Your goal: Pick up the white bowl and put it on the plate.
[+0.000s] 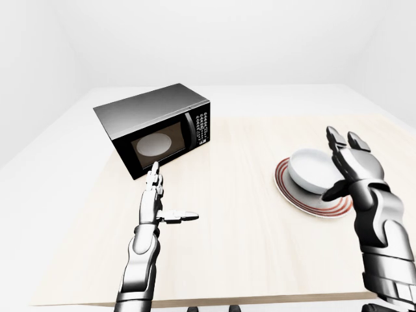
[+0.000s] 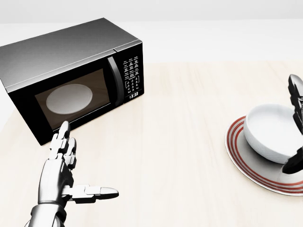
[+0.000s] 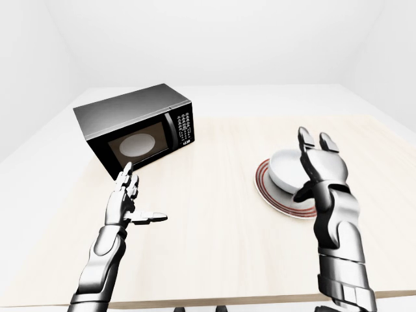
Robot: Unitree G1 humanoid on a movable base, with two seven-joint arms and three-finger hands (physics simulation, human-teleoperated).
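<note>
— Right hand (image 1: 354, 170) is spread wide, fingers up and off the white bowl (image 1: 311, 169), just beside it on the side away from the microwave (image 1: 156, 135).

— And we see the bowl sitting upright on the red-rimmed plate (image 1: 310, 196), well to the right of the microwave.

— So we'd call the placing done; what's left, we judge, is only drawing that arm clear.

— Left hand (image 2: 66, 175)?

— Flat and open too, thumb stuck out, holding nothing, low beneath the microwave's door over the wooden table (image 2: 180, 142). We doubt it has any part to play.
</note>
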